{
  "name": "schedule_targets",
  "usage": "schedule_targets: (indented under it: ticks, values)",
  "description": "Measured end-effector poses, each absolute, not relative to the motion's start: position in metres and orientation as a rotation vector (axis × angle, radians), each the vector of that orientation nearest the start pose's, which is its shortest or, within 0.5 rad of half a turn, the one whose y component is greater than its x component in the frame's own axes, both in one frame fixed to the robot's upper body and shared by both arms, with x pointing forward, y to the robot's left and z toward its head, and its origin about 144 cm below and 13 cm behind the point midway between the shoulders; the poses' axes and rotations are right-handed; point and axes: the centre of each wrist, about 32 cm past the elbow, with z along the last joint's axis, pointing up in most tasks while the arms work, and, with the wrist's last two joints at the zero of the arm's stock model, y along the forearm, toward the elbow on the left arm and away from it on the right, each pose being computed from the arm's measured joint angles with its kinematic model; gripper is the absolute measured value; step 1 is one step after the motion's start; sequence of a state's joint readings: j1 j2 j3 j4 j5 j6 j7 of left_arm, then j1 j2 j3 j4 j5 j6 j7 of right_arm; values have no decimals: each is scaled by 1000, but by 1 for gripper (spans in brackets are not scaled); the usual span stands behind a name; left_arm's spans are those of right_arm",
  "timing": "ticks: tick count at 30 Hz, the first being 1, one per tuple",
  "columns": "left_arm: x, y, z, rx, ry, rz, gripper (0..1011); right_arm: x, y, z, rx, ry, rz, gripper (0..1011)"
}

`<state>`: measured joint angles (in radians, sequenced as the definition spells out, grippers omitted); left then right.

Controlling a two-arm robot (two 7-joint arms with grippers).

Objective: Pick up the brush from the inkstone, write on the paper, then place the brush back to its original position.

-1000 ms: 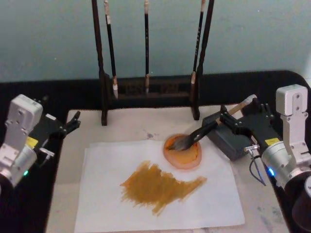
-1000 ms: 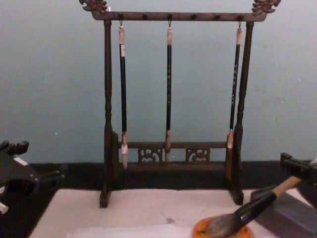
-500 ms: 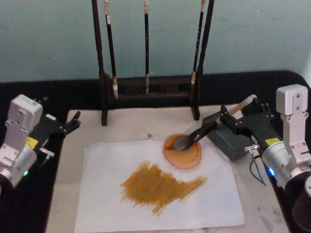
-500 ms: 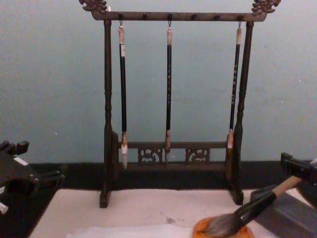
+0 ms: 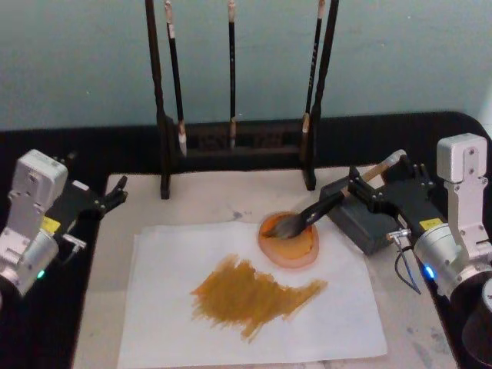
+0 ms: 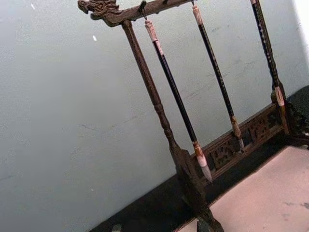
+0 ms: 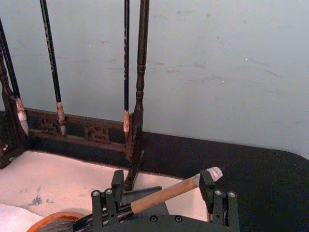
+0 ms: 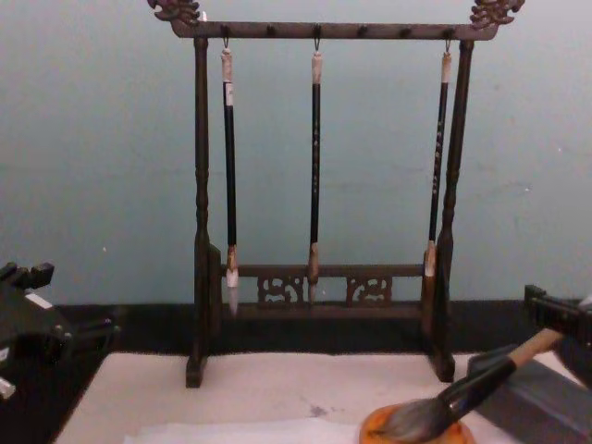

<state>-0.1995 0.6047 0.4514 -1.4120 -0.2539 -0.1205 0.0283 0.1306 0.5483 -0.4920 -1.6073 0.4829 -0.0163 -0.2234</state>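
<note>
The brush (image 5: 315, 209) lies slanted, its dark wet tuft in the orange-brown inkstone (image 5: 296, 250) and its tan handle (image 7: 164, 194) over the grey block. My right gripper (image 5: 383, 175) stands open around the handle's upper end, one of its fingers (image 7: 116, 186) on each side. In the chest view the brush (image 8: 462, 396) leans up from the inkstone (image 8: 375, 427). The white paper (image 5: 169, 307) carries a broad ochre smear (image 5: 254, 296). My left gripper (image 5: 111, 196) is parked open at the mat's left edge.
A dark wooden rack (image 5: 231, 138) with three thin hanging brushes stands behind the cream mat (image 5: 207, 200). The grey rectangular block (image 5: 361, 223) sits right of the inkstone. Black tabletop surrounds the mat.
</note>
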Motion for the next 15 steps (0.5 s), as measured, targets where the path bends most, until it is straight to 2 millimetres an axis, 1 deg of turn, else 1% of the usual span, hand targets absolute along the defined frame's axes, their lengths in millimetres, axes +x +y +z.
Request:
schedule_targets:
  ticks: [15]
  values:
    - [489, 310, 1140, 304, -285, 1248, 1010, 461, -245, 1156, -110, -22, -1351, 1000]
